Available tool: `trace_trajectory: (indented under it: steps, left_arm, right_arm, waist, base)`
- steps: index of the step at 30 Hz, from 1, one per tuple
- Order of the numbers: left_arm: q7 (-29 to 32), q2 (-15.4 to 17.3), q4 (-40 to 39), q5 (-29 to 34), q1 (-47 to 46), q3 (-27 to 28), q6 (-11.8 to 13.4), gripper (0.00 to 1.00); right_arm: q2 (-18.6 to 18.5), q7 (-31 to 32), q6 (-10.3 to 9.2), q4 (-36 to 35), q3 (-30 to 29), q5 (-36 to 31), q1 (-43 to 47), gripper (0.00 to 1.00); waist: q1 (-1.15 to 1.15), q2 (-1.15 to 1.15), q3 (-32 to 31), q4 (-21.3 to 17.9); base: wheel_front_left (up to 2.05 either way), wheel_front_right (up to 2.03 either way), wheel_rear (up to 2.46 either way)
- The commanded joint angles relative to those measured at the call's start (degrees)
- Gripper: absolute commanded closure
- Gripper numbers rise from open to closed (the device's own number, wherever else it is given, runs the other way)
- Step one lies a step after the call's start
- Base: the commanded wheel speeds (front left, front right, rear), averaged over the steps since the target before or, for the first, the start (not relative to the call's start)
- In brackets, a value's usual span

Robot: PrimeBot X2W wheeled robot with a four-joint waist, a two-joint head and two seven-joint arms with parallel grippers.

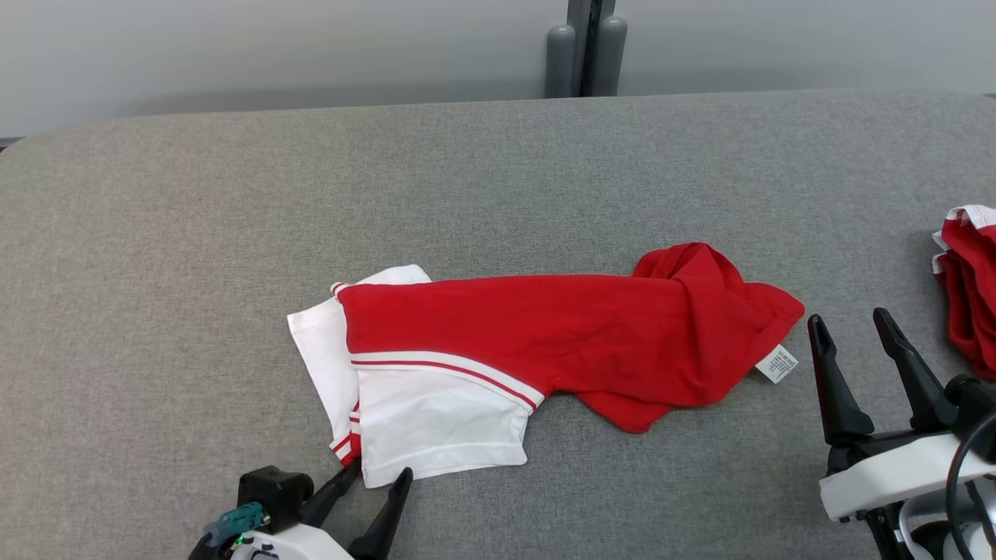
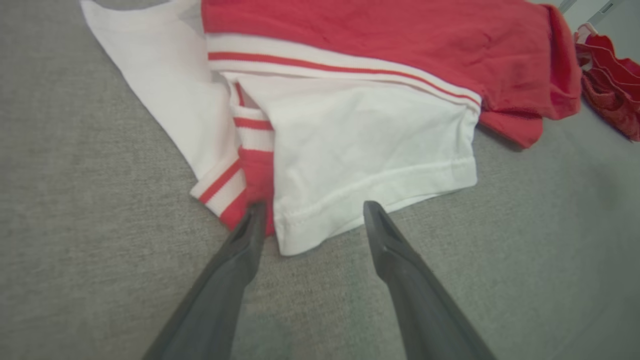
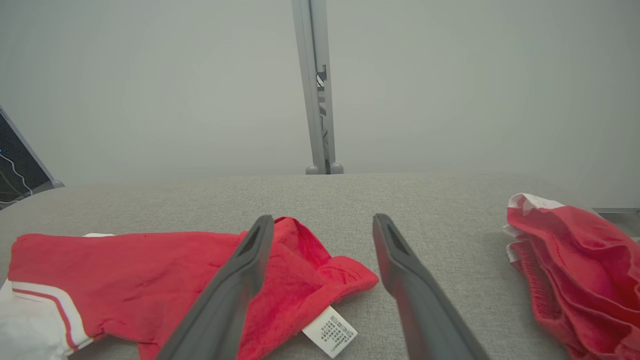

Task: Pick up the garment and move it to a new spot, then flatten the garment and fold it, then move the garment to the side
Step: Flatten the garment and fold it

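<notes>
Red short-sleeved T-shirt (image 1: 545,334) with white striped sleeves, rumpled mid grey fabric tabletop (image 1: 498,171), long axis left-right; left gripper (image 1: 380,469), fingers apart, at its white sleeve hem, nearer than right gripper (image 1: 848,316), likewise spread, beside white label (image 1: 776,363).

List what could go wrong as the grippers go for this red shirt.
1. The open left gripper sits at the white sleeve hem of the garment, where layers overlap. It may pinch only one layer and lift the shirt bunched.
2. The open right gripper stands between the garment and another red pile. Drifting right could catch the wrong cloth.
</notes>
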Motion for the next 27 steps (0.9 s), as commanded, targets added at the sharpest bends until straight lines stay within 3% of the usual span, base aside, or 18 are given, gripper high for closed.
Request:
trace_trajectory:
  steps: [1,4,7,8,19,27]
  left_arm:
    - [-0.38,0.37,0.34,-0.06,-1.24,0.11,-0.44,0.0]
    - [-0.25,0.37,0.53,-0.48,-1.71,-0.45,-0.66,0.0]
    - [0.03,0.89,0.15,-0.58,-1.95,-0.85,-1.0,0.82]
    - [0.32,0.89,-0.02,-0.89,-1.89,-1.03,-1.04,1.0]
    - [0.97,2.22,-3.07,-0.05,-3.37,-1.59,-0.69,1.0]
    - [0.56,2.35,-4.01,1.17,-6.84,-2.4,-0.94,1.0]
  right_arm:
    - [-0.13,-0.3,0.01,0.01,-0.08,-0.12,-0.76,0.0]
    - [-0.06,-0.5,0.01,0.27,-0.12,-0.11,-0.94,0.0]
    - [-0.11,-0.77,0.01,0.74,-0.31,-0.09,-1.06,0.0]
    - [-0.17,-0.82,0.01,0.96,-0.41,-0.05,-1.17,0.0]
    - [-2.75,-1.22,0.01,8.26,-1.99,1.14,-5.81,0.0]
    - [-4.94,-2.18,0.01,15.99,-1.86,2.77,-12.2,0.0]
  waist:
    - [0.0,0.0,0.19,-0.1]
    - [0.0,0.0,0.49,-0.24]
    - [0.0,0.0,0.71,-0.33]
    - [0.0,0.0,0.82,-0.33]
    - [0.0,0.0,4.02,0.74]
    - [0.0,0.0,9.95,2.58]
  base:
    - [0.0,0.0,0.0]
    - [0.0,0.0,0.0]
    - [0.0,0.0,0.0]
    - [0.0,0.0,0.0]
    - [0.0,0.0,0.0]
    - [0.0,0.0,0.0]
